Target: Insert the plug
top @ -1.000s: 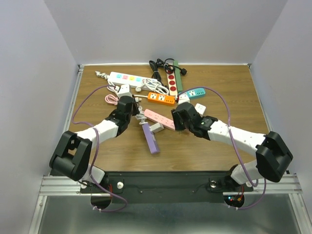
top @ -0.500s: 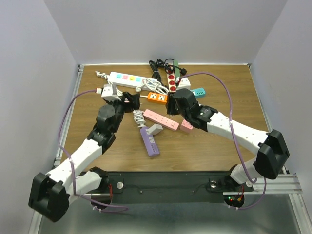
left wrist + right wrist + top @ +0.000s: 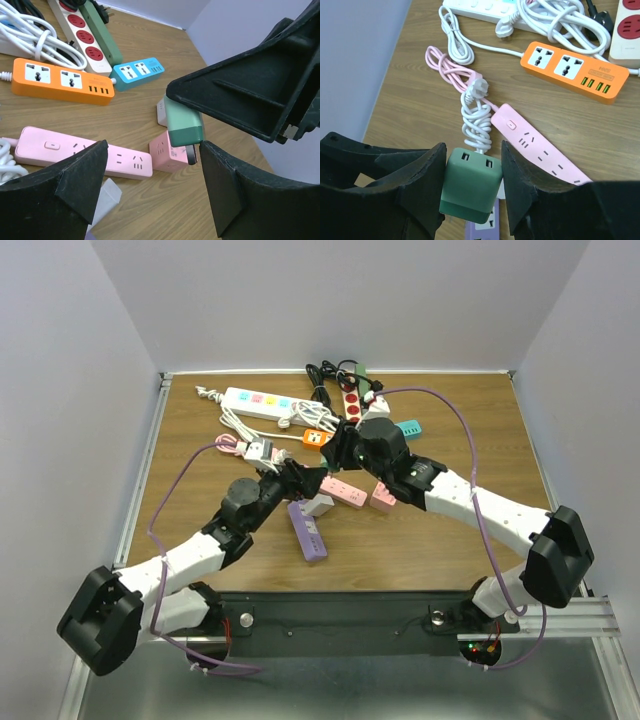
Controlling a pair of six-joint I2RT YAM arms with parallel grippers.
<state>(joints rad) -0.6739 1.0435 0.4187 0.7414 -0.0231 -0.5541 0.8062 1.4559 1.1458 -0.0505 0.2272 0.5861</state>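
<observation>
Carrying step: right pincer (image 3: 471,172) clamps the green plug (image 3: 469,192) near the pink strip (image 3: 540,150); left pincer (image 3: 152,155) gapes empty (close by). Next, I judge: left pincer closes on the plug, takes it over in the air.

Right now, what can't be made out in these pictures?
Right wrist view: underside of the green adapter faces away; purple strip mostly covered by it, cut off by the bottom edge.
Top view: the adapter itself and the orange strip, mostly hidden under the right tool.
</observation>
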